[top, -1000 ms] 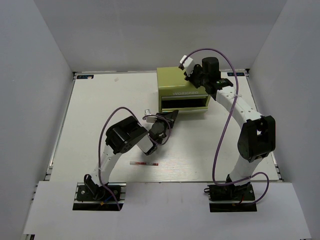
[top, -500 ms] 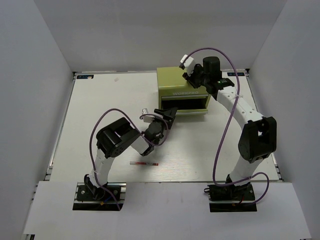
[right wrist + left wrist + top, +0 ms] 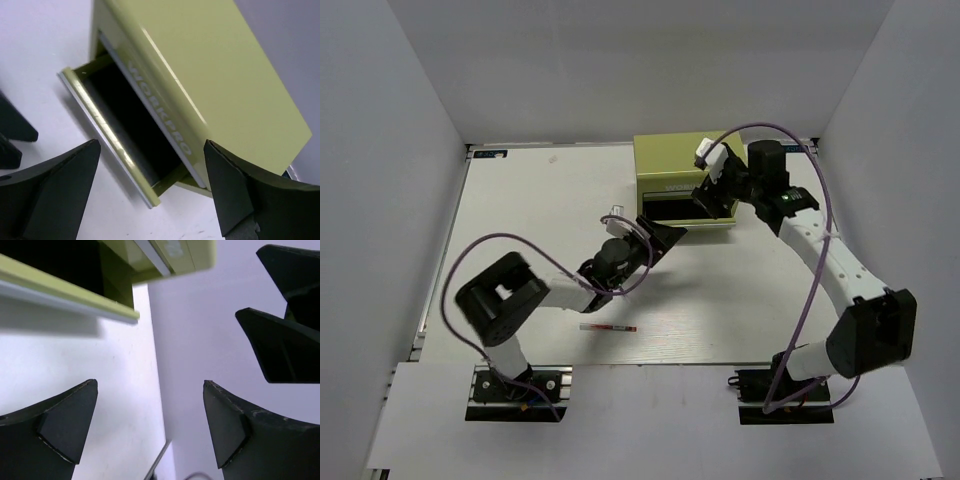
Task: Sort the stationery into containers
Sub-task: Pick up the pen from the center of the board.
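The olive-green cabinet (image 3: 672,160) stands at the back of the table with its lower drawer (image 3: 686,221) pulled out. In the right wrist view the cabinet (image 3: 210,70) and the drawer (image 3: 116,131) show from above; the drawer's inside is dark and I cannot see what lies in it. My right gripper (image 3: 712,200) hangs open over the drawer (image 3: 152,143). My left gripper (image 3: 660,234) stands open and empty at the drawer's front left corner (image 3: 150,383). One red-white pen (image 3: 608,327) lies on the table near the front. No other stationery shows.
White walls close in the table (image 3: 520,220) on three sides. In the left wrist view the right gripper's black fingers (image 3: 285,345) are close by, at the right. The drawer's front rim (image 3: 70,302) juts out toward the left gripper.
Both grippers have gone from shut to open. The right gripper came off the cabinet's top forward over the drawer. The left arm stretched out higher toward the drawer's corner.
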{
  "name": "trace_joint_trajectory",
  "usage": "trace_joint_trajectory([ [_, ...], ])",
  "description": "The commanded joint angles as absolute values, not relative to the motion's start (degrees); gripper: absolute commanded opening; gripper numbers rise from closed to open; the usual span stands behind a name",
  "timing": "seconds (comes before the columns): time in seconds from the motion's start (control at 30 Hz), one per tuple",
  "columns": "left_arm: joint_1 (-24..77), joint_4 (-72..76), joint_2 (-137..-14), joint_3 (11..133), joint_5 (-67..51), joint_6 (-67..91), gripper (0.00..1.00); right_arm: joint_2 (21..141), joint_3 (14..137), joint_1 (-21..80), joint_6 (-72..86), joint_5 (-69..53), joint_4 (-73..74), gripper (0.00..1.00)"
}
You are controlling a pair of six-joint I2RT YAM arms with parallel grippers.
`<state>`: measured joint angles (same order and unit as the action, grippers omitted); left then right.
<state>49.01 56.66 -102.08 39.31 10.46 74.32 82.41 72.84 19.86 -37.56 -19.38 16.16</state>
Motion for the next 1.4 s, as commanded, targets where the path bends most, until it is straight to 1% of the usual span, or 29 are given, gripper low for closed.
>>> trace_joint_trajectory([
  [0.0,49.3,40.3,-89.9,35.7,4.7,65.5,0.97,77.0,69.7,19.4,-35.2,-27.5,13.7,0.90],
  [0.03,49.3,33.9,-87.2,33.9,5.4,64.0,0.97,74.6,69.2,19.5,-34.8,-29.3,14.0,0.90],
  [0.07,49.3,30.3,-84.5,32.9,6.0,63.1,1.00,74.1,68.2,19.5,-34.3,-30.0,14.0,0.90],
  [0.1,48.8,23.9,-78.9,31.0,6.6,63.1,1.00,72.4,67.2,19.5,-33.1,-31.2,13.5,0.88],
  [0.13,48.2,21.2,-76.1,29.8,7.4,63.1,1.00,71.9,66.6,19.5,-32.8,-32.3,13.7,0.86],
  [0.2,48.2,13.5,-70.3,28.4,12.1,64.8,1.00,71.0,65.7,19.6,-31.0,-34.0,13.7,0.68],
  [0.23,48.2,5.2,-64.7,28.4,13.5,65.3,1.00,70.9,65.7,19.7,-30.7,-35.6,15.4,0.57],
  [0.27,48.2,1.3,-62.2,28.4,14.8,65.3,1.00,71.2,65.5,19.8,-30.5,-36.6,16.3,0.45],
  [0.3,47.6,-2.8,-59.8,29.0,18.2,64.7,1.00,71.5,65.5,20.1,-30.3,-39.8,17.1,0.29],
  [0.33,47.6,-6.5,-57.6,29.6,19.6,64.0,1.00,72.0,65.6,20.5,-31.7,-41.8,21.8,0.25],
  [0.37,47.6,-12.4,-53.9,30.2,20.8,62.7,1.00,73.9,65.7,21.0,-32.3,-45.2,23.8,0.23],
  [0.4,47.6,-15.2,-52.2,31.6,22.8,60.6,1.00,74.8,65.7,23.2,-32.5,-45.5,27.2,0.22],
  [0.47,47.6,-22.6,-49.7,33.0,24.4,58.9,1.00,77.9,65.7,25.4,-31.3,-44.0,28.3,0.22],
  [0.5,47.6,-25.3,-47.6,34.5,25.8,58.3,1.00,78.7,65.9,28.7,-29.8,-43.1,28.4,0.22],
  [0.53,47.6,-30.7,-46.7,35.2,27.5,58.3,0.97,80.7,65.9,30.0,-27.9,-40.8,28.0,0.22],
  [0.57,47.6,-33.2,-45.7,35.9,28.1,58.8,0.92,81.5,66.5,31.1,-27.2,-39.7,27.8,0.24],
  [0.6,47.6,-35.2,-43.6,36.5,28.6,58.8,0.72,83.2,66.9,34.6,-26.4,-37.7,27.9,0.24],
  [0.63,47.6,-37.0,-42.3,37.0,28.7,59.8,0.61,83.9,67.8,35.8,-25.8,-36.7,27.7,0.27],
  [0.67,47.6,-39.4,-40.8,37.0,28.7,60.4,0.53,84.3,67.8,38.0,-24.3,-34.4,27.3,0.29],
  [0.7,47.6,-40.0,-39.1,36.3,28.7,60.4,0.37,85.6,67.7,40.5,-23.7,-33.1,25.9,0.31],
  [0.73,47.6,-40.0,-35.5,35.8,28.0,60.4,0.31,86.1,67.3,42.7,-23.2,-28.9,25.8,0.36],
  [0.8,47.6,-41.6,-32.2,34.5,26.7,60.4,0.22,88.7,67.4,45.5,-20.5,-25.8,25.2,0.38],
  [0.87,47.6,-43.5,-28.5,33.9,25.2,60.4,0.22,91.9,68.7,47.7,-18.0,-21.7,25.5,0.40],
  [0.9,47.6,-45.5,-27.6,33.9,25.2,60.4,0.29,94.1,69.7,48.6,-16.0,-20.4,25.3,0.41],
  [1.0,47.6,-48.7,-25.8,33.9,24.7,60.4,0.60,98.7,72.3,51.8,-12.5,-16.7,24.4,0.41],
  [1.03,47.6,-49.5,-25.8,34.4,24.7,60.4,0.67,100.4,72.9,52.7,-12.3,-15.5,24.3,0.43],
  [1.07,47.6,-50.2,-25.8,35.3,24.7,60.4,0.69,101.2,74.5,53.2,-11.3,-14.8,23.8,0.48],
  [1.2,47.6,-54.0,-27.1,38.0,25.9,60.4,0.71,107.2,79.4,54.8,-9.2,-12.3,24.5,0.56],
  [1.37,47.6,-54.5,-27.6,38.7,26.5,59.9,0.72,112.1,83.8,56.0,-8.1,-9.7,24.2,0.59],
])
